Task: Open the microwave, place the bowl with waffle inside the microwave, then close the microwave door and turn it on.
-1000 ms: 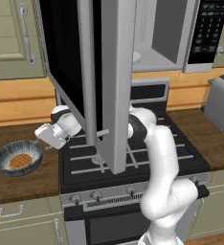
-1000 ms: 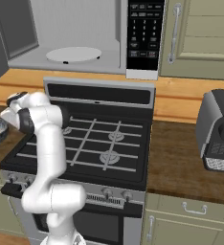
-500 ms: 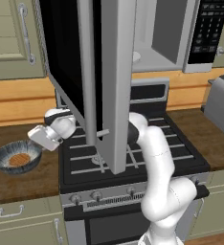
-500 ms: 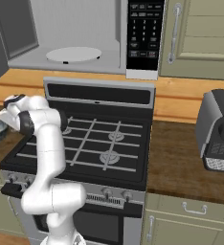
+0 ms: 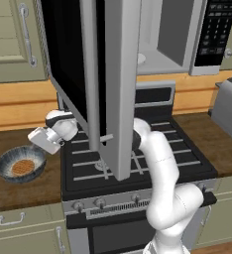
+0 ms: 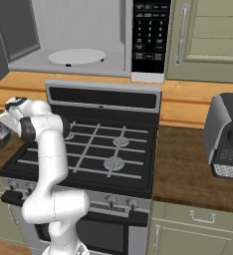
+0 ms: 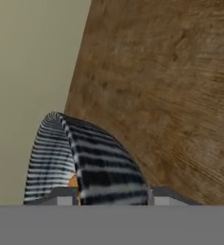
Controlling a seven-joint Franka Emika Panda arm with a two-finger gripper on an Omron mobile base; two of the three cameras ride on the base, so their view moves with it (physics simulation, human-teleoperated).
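Hand view: the gripper (image 7: 104, 200) straddles the rim of the bowl with waffle (image 7: 85, 160), one finger each side; whether it pinches, I cannot tell. Left base view: the bowl sits on the wooden counter (image 5: 19, 191) at nine o'clock of the stove (image 5: 138, 158). Beyond, the microwave door (image 5: 95, 74) stands open on the microwave (image 5: 187, 34).

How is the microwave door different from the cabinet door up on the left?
The microwave door hangs swung wide open over the stove; the cabinet door is shut. The microwave door has a big black glass window in a grey frame; the cabinet door is plain beige. Both have a long upright handle.
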